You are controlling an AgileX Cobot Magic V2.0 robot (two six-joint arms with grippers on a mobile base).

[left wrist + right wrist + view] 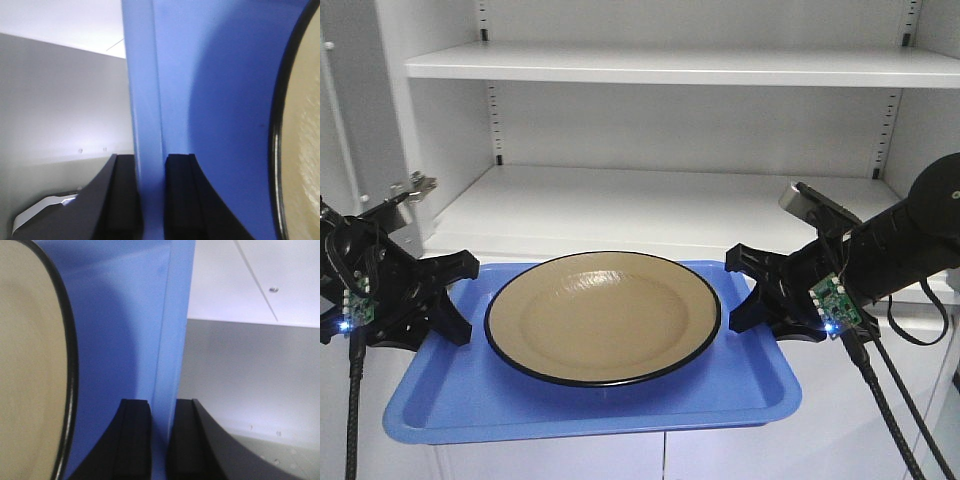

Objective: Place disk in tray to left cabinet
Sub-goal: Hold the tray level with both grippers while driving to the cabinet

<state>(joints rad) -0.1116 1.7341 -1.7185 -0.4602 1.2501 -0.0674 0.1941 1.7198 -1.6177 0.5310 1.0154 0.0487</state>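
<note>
Okay, status: tray [570, 400] is carried by both arms in front of the cabinet [450, 110], far edge near the front lip of the lower shelf [670, 205]. Can't tell if it touches the lip. Plate [603, 317] sits loose in the middle of the tray, upright and roughly centred.

Left end effector [150, 200] is clamped on the tray's left rim, pads on either side of the wall. Right end effector [160, 440] is clamped the same way on the right rim. Neither touches the plate.

Handling, my read:
- Plate looks glossy and hard on smooth plastic, so it will likely slide on any tilt and is probably breakable.
- Tray rim is low and won't stop much.
- Thin plastic may flex under a centred load.
- Mid-side rim grips look right. Hold both ends level and matched, slide in slow.
</note>
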